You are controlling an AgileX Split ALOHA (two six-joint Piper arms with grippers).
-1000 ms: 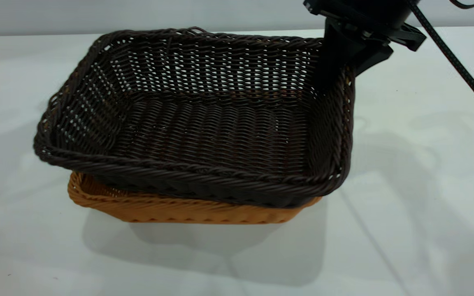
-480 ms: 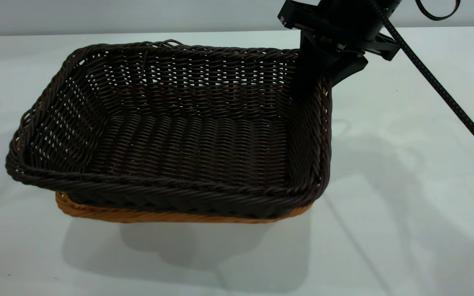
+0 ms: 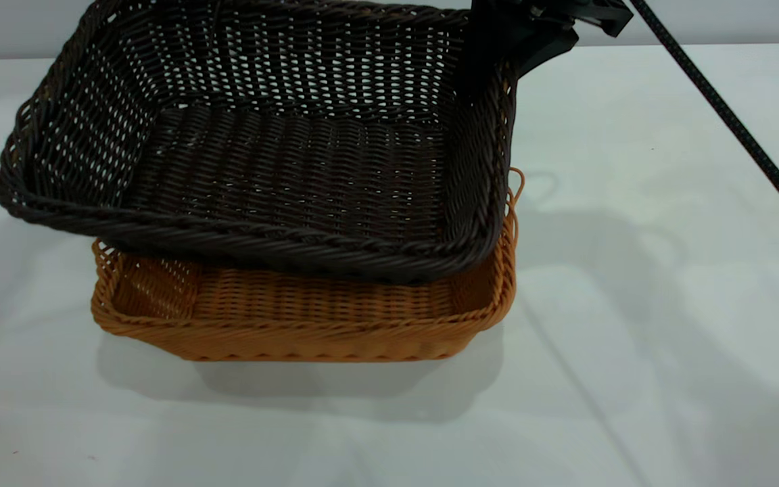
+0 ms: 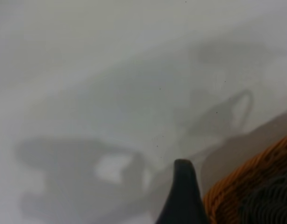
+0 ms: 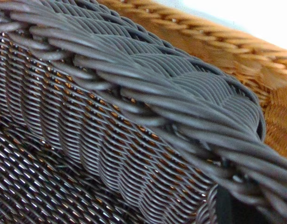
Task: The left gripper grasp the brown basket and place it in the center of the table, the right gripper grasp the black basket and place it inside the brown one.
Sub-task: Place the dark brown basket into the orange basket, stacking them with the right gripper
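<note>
The black basket [image 3: 281, 155] hangs tilted in the air, partly over the brown basket [image 3: 308, 331], and its near rim overlaps the brown one's inside. The brown basket sits on the table [image 3: 633, 270]. My right gripper [image 3: 498, 47] is shut on the black basket's far right rim. In the right wrist view the black braided rim [image 5: 134, 93] fills the frame, with the brown rim [image 5: 227, 42] behind it. Of my left gripper [image 4: 182, 186] only one black fingertip shows, just beside the brown basket's corner [image 4: 246, 186] and apart from it.
The right arm's black cable [image 3: 727, 115] runs diagonally across the table's right side. White tabletop lies in front of and to the right of the baskets.
The black basket first slid left and sank low over the brown one, then rose with the right gripper. Much more of the brown basket's inside shows now.
</note>
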